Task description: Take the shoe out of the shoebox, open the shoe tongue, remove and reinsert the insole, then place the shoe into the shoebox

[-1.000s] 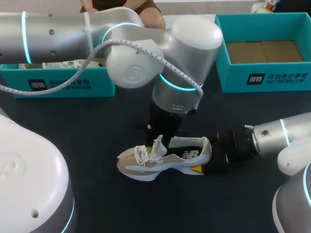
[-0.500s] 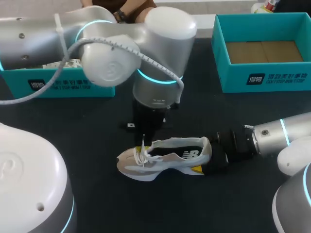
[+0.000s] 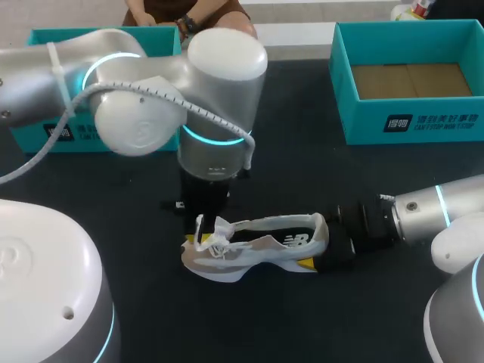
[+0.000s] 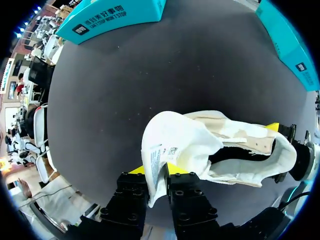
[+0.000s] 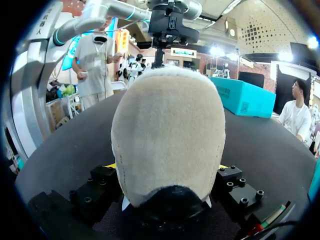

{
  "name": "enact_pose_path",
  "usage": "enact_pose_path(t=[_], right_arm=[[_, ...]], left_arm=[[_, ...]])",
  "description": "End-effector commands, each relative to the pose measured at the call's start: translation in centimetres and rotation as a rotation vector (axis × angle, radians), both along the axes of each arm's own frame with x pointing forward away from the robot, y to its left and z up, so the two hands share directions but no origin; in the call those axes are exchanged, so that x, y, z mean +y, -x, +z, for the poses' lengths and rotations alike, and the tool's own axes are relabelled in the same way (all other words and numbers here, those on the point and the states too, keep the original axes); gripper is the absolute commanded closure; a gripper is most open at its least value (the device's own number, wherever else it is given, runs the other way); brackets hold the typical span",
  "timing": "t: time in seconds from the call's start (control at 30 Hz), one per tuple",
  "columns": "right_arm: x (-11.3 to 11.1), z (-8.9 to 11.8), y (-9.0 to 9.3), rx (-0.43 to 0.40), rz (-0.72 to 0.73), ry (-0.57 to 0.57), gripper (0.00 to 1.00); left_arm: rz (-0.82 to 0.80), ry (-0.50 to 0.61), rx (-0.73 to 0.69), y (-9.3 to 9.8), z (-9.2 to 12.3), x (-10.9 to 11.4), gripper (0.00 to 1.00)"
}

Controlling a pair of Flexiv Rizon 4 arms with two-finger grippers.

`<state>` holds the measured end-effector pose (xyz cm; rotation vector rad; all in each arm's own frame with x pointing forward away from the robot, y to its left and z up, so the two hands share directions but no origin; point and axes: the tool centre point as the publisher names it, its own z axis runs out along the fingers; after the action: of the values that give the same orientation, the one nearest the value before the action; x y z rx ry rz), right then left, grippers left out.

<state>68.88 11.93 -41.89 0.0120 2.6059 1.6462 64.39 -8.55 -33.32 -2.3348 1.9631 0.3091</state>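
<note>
Shoe (image 3: 257, 246) lies mid-bench (image 3: 318, 181); left end effector (image 4: 159, 181) pinches its tongue (image 4: 172, 142), right end effector (image 5: 167, 167) clamps its heel (image 5: 167, 130) from both sides.

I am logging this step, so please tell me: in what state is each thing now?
shoe: out of the boxes, standing on its sole
tongue: pulled toward the toe
left tool: shut on tongue
right tool: shut on shoe, at the heel
right shoebox: open, no shoe inside
left shoebox: open, inside mostly hidden
</note>
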Motion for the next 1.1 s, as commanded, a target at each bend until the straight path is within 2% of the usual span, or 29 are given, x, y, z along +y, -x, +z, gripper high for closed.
enact_pose_path(t=[0.03, 0.3, 0.57, 0.6, 0.7, 0.77, 0.93, 1.1], right_arm=[[0.2, -0.4, -0.1, 0.000, -0.001, 0.006, 1.00], [0.2, -0.4, -0.1, 0.000, -0.001, 0.006, 1.00], [0.2, -0.4, -0.1, 0.000, -0.001, 0.006, 1.00], [0.2, -0.4, -0.1, 0.000, -0.001, 0.006, 1.00], [0.2, -0.4, -0.1, 0.000, -0.001, 0.006, 1.00], [0.2, -0.4, -0.1, 0.000, -0.001, 0.006, 1.00], [0.2, -0.4, -0.1, 0.000, -0.001, 0.006, 1.00], [0.2, -0.4, -0.1, 0.000, -0.001, 0.006, 1.00]], left_arm=[[0.021, 0.060, 0.013, -0.2, -1.8, 1.0, 0.58], [0.070, 0.021, 0.024, -0.2, -3.4, 2.5, 0.53], [0.112, 0.011, 0.041, -0.4, -3.8, 3.4, 0.50], [0.100, 0.021, 0.034, -0.4, -3.5, 3.3, 0.47], [0.057, 0.058, 0.014, -0.6, -1.8, 3.0, 0.16], [0.015, 0.078, -0.003, -0.8, -0.5, 2.7, 0.01], [-0.112, 0.144, 0.016, -1.3, 2.3, 1.9, 0.00], [-0.380, 0.190, 0.029, -1.8, 5.0, 0.3, 0.00]])
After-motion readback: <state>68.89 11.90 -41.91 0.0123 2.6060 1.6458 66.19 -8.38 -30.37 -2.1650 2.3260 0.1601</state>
